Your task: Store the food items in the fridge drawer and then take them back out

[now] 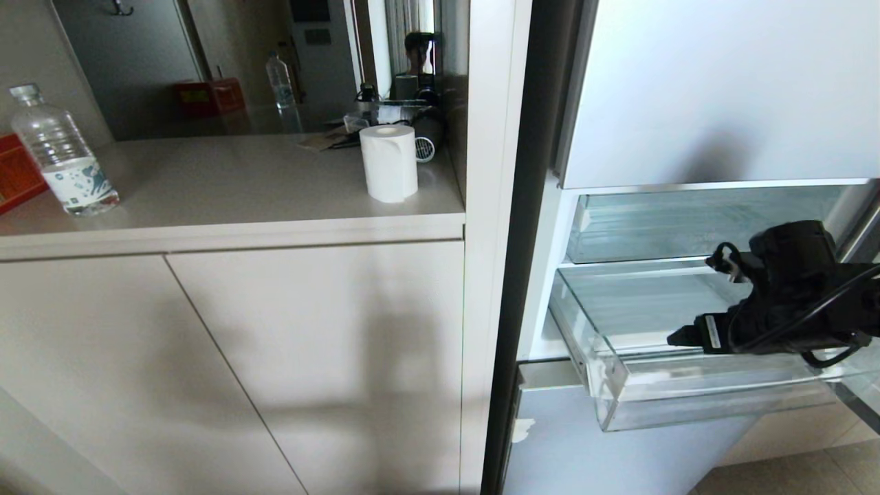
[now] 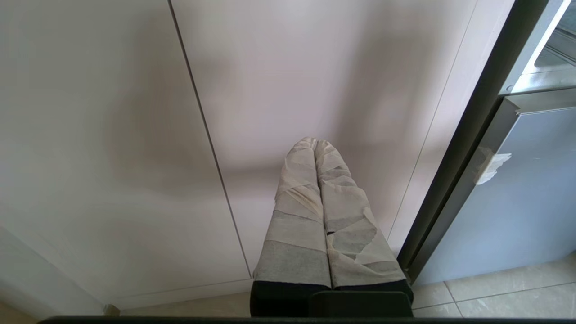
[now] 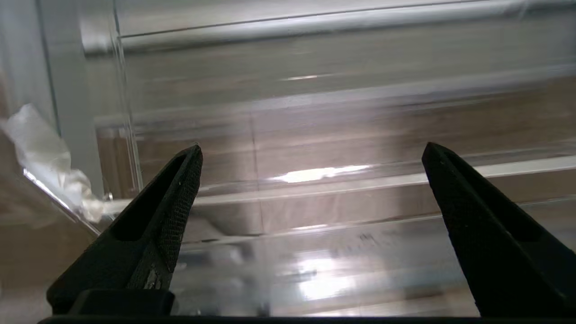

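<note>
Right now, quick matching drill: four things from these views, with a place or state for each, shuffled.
Things:
1. paper roll
2. bottle
3. right gripper
4. left gripper

Places or states:
A. fingers spread wide, over the drawer
B. fingers together, facing the cabinet door
C. counter, far left
D. counter, by the fridge

Pairs: 1-D, 2-C, 3-A, 4-B
</note>
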